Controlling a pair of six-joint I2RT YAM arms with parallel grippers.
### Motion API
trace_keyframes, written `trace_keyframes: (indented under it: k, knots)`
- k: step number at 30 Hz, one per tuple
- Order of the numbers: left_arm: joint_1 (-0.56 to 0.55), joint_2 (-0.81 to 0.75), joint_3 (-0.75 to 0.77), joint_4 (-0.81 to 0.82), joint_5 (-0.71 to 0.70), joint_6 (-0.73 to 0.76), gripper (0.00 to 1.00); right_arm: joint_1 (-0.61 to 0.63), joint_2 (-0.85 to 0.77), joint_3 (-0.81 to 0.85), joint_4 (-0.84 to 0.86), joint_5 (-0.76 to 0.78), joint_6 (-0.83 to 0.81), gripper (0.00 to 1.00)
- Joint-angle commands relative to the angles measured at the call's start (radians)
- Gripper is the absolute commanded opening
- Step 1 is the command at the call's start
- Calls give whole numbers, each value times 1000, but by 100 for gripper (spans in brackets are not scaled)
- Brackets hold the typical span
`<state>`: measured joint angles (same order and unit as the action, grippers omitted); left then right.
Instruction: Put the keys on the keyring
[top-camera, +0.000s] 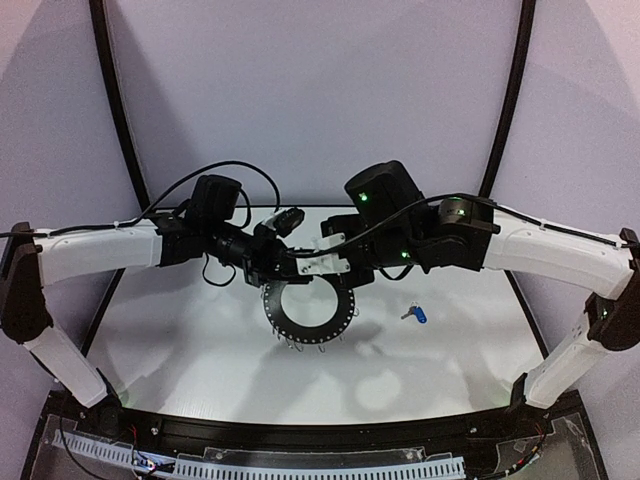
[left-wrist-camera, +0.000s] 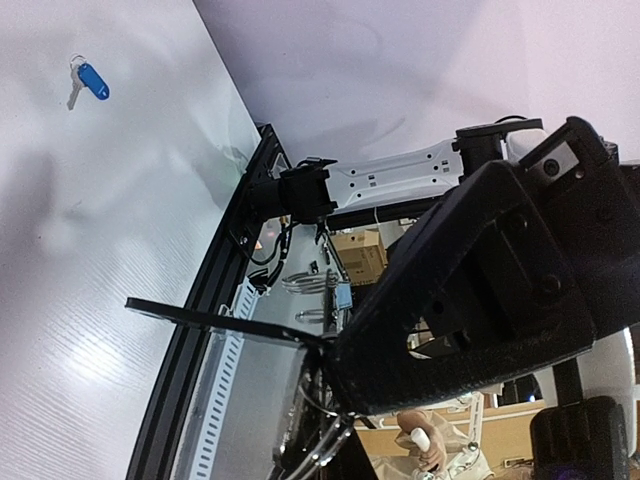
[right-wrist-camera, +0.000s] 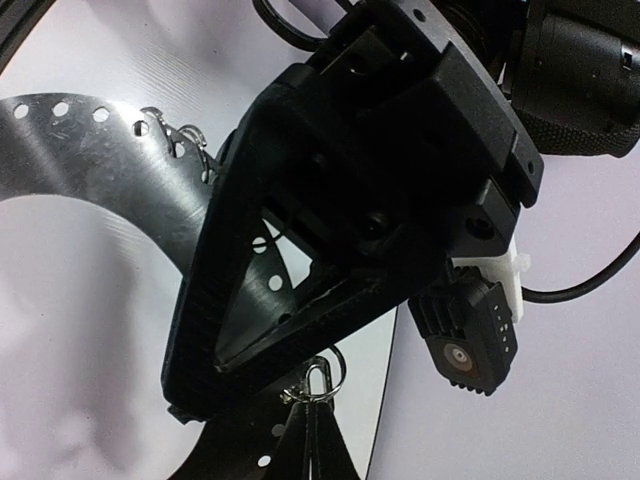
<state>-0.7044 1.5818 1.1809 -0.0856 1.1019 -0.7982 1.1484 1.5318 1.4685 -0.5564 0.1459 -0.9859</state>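
From above, the left arm (top-camera: 100, 250) and right arm (top-camera: 545, 250) both fold inward, forearms near level, wrists meeting over the far rim of the keyring (top-camera: 312, 332); the left claw (top-camera: 283, 262) and right claw (top-camera: 335, 262) crowd together there, their tips hidden under their own bodies; the blue-tagged key (top-camera: 415, 314) lies on the counter (top-camera: 200, 340) to the ring's right, apart from it.

The left wrist view shows the ring edge-on, a thin dark blade clear of the counter; its end runs into a bulky black housing (left-wrist-camera: 480, 290) that blocks the grip.

In the right wrist view the left claw's two fingers taper together over the ring's band, apparently clenched on it; a wire clip (right-wrist-camera: 316, 378) hangs just above slim dark shapes cut off at the bottom edge; the right claw's state cannot be told.
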Motion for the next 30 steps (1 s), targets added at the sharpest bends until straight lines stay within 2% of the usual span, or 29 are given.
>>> trace_keyframes:
  k: [1,4,6,8,11,21,27,30]
  knots:
    - [90,-60,26,318,-121,-108,1,127,43,-59,-216,-203,-53,0]
    - [100,-51,20,386,-94,-183,1,133,35,-82,-200,-88,-81,0]
    - [106,-40,15,450,-81,-229,1,148,13,-130,-120,22,-130,0]
    - [115,-26,-8,560,-63,-352,1,165,-3,-187,-34,109,-192,0]
    - [126,-11,-20,669,-50,-446,1,168,-15,-202,-13,143,-227,0]
    - [137,-26,-46,689,-79,-460,1,166,-187,-275,-2,-96,-209,0]
    - [135,-32,-46,594,-64,-359,1,153,-191,-281,55,-105,-184,0]
    - [135,-42,-38,491,-46,-255,1,116,-201,-285,144,-118,-123,0]
